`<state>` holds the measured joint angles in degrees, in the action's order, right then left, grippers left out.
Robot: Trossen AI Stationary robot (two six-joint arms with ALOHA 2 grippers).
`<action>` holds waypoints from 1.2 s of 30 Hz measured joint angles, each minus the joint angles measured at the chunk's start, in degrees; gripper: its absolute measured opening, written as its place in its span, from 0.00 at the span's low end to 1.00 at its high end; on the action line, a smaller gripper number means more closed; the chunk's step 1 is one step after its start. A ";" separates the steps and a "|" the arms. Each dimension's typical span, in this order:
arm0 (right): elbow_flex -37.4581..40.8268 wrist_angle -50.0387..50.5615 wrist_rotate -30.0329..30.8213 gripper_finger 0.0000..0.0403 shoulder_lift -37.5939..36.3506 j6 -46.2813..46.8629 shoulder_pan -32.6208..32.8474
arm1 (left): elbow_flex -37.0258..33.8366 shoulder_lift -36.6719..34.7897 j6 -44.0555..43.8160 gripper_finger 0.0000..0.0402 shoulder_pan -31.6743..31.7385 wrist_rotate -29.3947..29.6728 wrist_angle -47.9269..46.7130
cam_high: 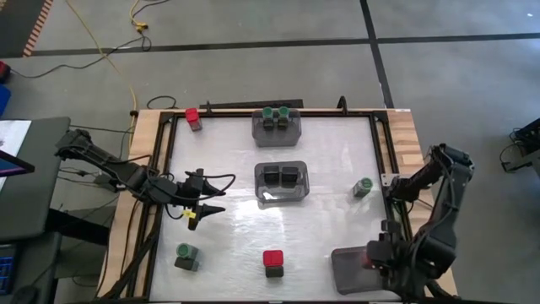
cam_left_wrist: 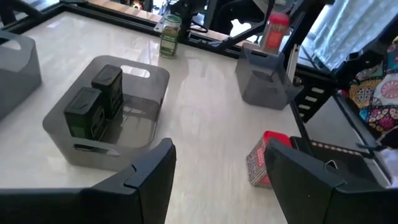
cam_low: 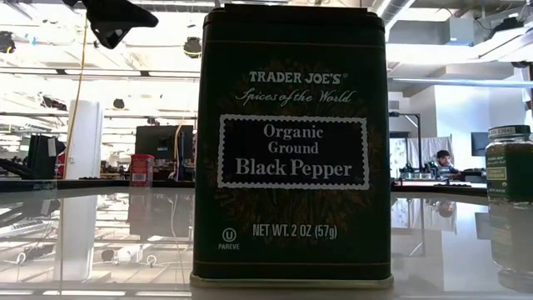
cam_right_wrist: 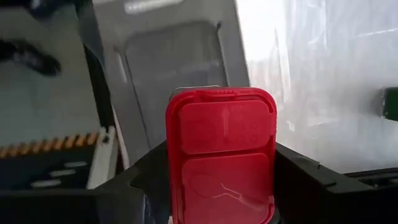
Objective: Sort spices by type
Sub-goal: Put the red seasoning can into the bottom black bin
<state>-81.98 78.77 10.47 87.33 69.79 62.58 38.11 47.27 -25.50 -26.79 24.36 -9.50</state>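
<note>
- The right gripper [cam_right_wrist: 221, 186] is clamped on a red-capped jar [cam_right_wrist: 221, 152]: in its wrist view the square red cap fills the space between the two dark fingers [cam_right_wrist: 305, 177], and the jar's body is hidden below the cap.
- Behind that cap lies an empty grey bin [cam_right_wrist: 180, 68]; in the high view this corner bin [cam_high: 350, 268] sits at the table's near right corner, with the right gripper [cam_high: 377, 257] over its edge and the held jar hard to make out there.
- The left gripper [cam_left_wrist: 217, 171] hangs over the table's left side with its fingers [cam_left_wrist: 149, 180] apart and nothing between them; in the high view it [cam_high: 202, 211] is just left of the middle.
- Past its fingers a second red-capped jar [cam_left_wrist: 264, 158] stands on the table, half hidden by one finger; from above it [cam_high: 272, 263] is at the near edge.
- The middle bin [cam_high: 283, 181] holds two black tins [cam_left_wrist: 93, 109], side by side.
- The far bin [cam_high: 278, 123] holds two green-capped jars [cam_high: 276, 115]; their dark bodies show below the caps.
- Loose jars: a green-capped one [cam_high: 186, 256] near left, another [cam_high: 363, 187] right of the middle bin, and a red-capped one [cam_high: 194, 118] at the far left corner.
- In the low view a black pepper tin [cam_low: 293, 142] stands so close that it blocks most of the table [cam_low: 100, 242]; a green-capped jar [cam_low: 510, 162] is cut off at the right edge.
</note>
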 joint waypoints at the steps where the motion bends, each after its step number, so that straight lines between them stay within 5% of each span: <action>1: 1.36 -0.91 -0.29 0.59 -0.12 -0.93 0.25 | 0.02 0.00 -0.38 0.58 0.00 0.00 0.02; 14: 14.41 -13.05 -0.58 0.59 -0.40 -12.61 -0.68 | 0.02 0.00 -0.61 0.58 0.02 0.04 0.00; 36: 21.16 -18.53 -1.61 0.60 -0.38 -7.39 0.17 | 0.06 -0.02 -1.13 0.58 0.02 0.70 -0.02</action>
<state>-60.82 60.24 8.86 86.96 62.40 62.75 38.17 47.25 -26.63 -26.76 25.06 -9.52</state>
